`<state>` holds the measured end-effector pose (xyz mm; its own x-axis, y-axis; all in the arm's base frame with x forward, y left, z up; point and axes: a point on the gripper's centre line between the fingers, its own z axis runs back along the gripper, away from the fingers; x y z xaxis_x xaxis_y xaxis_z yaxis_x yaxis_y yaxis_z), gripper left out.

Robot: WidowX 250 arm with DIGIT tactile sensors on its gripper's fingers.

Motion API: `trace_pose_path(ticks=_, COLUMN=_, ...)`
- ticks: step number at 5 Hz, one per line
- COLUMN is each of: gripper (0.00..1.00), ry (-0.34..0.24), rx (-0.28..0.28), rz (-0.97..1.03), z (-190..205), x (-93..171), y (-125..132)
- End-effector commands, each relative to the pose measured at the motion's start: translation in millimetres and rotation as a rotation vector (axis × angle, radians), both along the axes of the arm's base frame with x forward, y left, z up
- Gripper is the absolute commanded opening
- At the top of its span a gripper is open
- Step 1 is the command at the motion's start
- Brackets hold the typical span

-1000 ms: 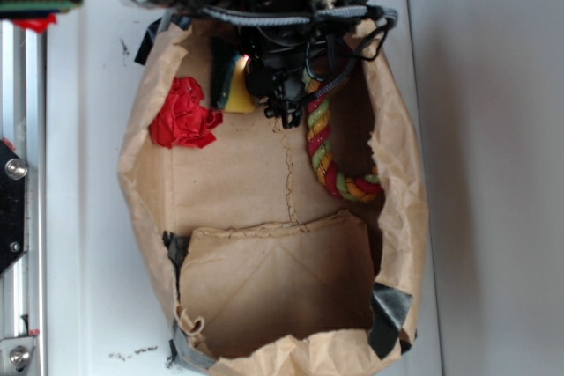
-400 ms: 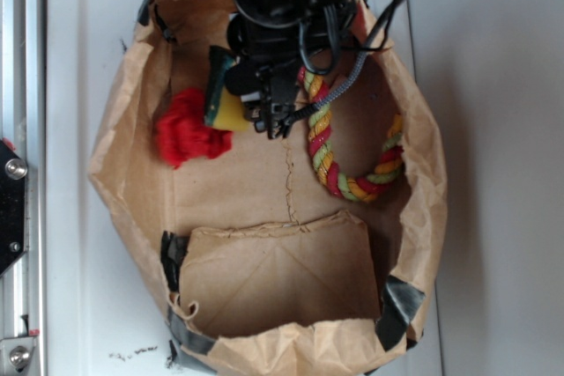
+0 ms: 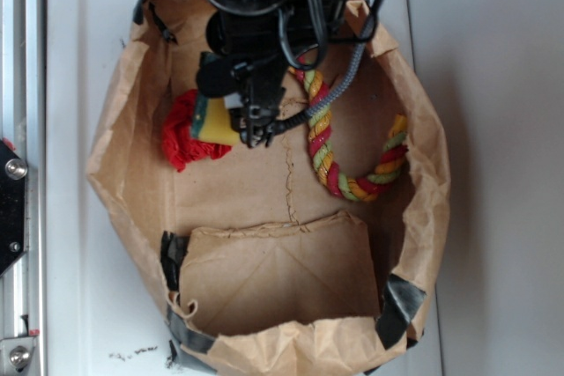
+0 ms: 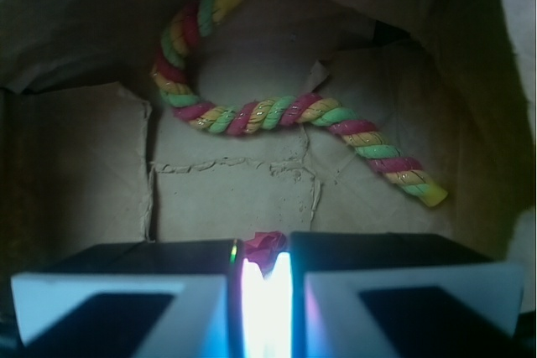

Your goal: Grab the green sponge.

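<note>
From the exterior view, the gripper [image 3: 249,121] hangs inside the open brown paper bag [image 3: 414,182], near its far end, with the green sponge [image 3: 211,121] caught at its fingertips: yellow foam shows just left of the black fingers, with a thin dark green edge on the side away from them. The sponge sits directly at the tips rather than off to any side, its long axis running roughly along the fingers' length, so I judge that nothing needs re-aiming; the next move turns on a straight lift. Just beyond the sponge, touching or nearly touching it, lies the red crumpled ball [image 3: 182,134], and to the other side the twisted rope [image 3: 330,160] curves across the bag floor, apart from the fingers. In the wrist view, the two pale fingers [image 4: 126,308] stand close together with only a narrow gap, filled by an overexposed bright strip that I take to be the sponge [image 4: 267,308]; a hint of green shows at its top left edge. A scrap of the red ball [image 4: 264,246] peeks above the gap, and the rope [image 4: 277,115] lies well ahead on the bag floor. The jaws look nearly closed on the sponge.
</note>
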<state>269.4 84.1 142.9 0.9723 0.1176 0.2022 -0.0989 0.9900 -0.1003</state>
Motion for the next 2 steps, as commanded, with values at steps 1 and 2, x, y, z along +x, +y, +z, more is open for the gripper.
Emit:
trace_pose_path(ticks=1, gripper=0.00, ry=-0.123, rx=0.024, rz=0.030, z=38.6, x=-16.0, y=20.7)
trace_pose_path(ticks=2, gripper=0.00, ry=-0.098, rx=0.050, rz=0.037, z=29.4, x=-14.2, y=24.6)
